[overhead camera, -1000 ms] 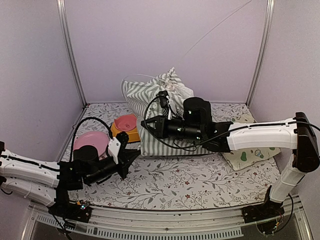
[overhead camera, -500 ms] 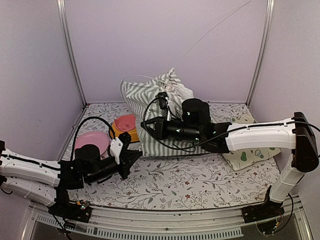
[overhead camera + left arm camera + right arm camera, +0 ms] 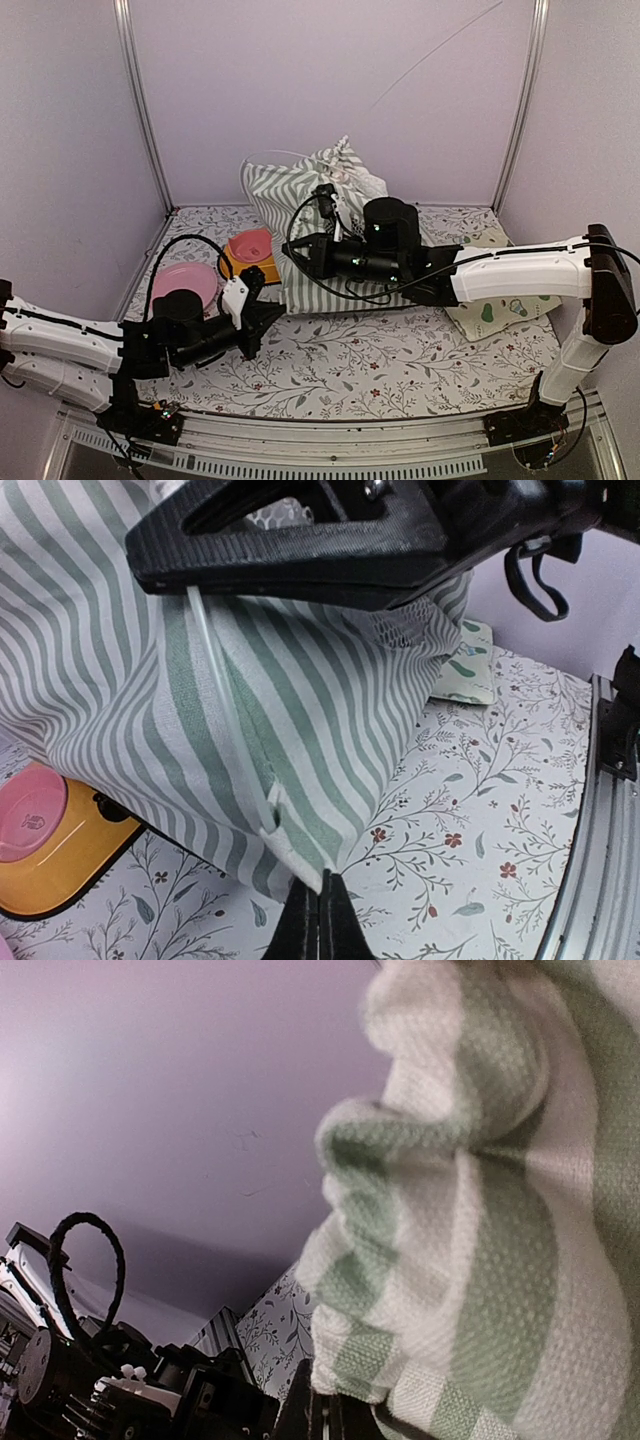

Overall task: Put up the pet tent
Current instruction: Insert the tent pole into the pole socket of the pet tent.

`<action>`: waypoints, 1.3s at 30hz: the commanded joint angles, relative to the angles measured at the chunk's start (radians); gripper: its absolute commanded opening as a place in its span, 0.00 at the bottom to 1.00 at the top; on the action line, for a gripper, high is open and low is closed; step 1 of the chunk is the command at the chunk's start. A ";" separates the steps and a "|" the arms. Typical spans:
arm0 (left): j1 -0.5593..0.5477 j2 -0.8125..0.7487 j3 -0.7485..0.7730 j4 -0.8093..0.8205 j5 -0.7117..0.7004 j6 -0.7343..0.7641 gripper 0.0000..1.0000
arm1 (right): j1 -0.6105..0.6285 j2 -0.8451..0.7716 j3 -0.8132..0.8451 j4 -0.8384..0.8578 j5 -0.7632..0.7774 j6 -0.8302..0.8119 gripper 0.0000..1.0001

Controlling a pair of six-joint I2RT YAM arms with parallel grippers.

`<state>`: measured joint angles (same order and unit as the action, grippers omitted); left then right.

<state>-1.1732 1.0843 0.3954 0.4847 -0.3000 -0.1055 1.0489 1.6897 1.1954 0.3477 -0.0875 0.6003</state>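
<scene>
The pet tent [image 3: 315, 195] is a slumped heap of sage-green and white striped fabric at the back middle of the table. My right gripper [image 3: 290, 250] is shut on a bunched fold of its fabric [image 3: 450, 1260] at the tent's left front side, held above the table. My left gripper [image 3: 276, 314] sits low at the tent's near left corner. In the left wrist view its jaws [image 3: 321, 905] are shut, and the white-hemmed corner of the tent [image 3: 290, 780] runs into their tips. A thin white pole [image 3: 228, 720] runs down the fabric.
An orange double pet bowl [image 3: 250, 255] with pink insets lies left of the tent, a pink plate [image 3: 185, 285] beside it. The avocado-print mat [image 3: 500, 310] lies right of the tent under the right arm. Lilac walls enclose the flowered table [image 3: 380, 370].
My left gripper has barely moved at the tent's corner. My right gripper has held the fabric nearly still. The tent's heap has barely changed.
</scene>
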 commanded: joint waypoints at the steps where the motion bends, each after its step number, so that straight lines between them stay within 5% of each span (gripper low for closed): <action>1: 0.002 -0.005 0.019 0.022 0.017 -0.010 0.00 | -0.009 -0.021 0.007 -0.003 0.050 -0.051 0.00; 24: 0.061 -0.020 0.026 0.024 0.039 -0.034 0.00 | 0.005 -0.015 -0.042 -0.016 0.011 -0.039 0.00; 39: 0.133 0.126 0.082 0.109 0.244 -0.027 0.02 | -0.010 0.054 -0.064 -0.024 0.125 -0.065 0.00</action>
<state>-1.0473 1.1839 0.4114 0.4885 -0.1486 -0.1490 1.0569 1.7168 1.1301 0.3668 -0.0265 0.5777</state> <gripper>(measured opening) 0.031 0.022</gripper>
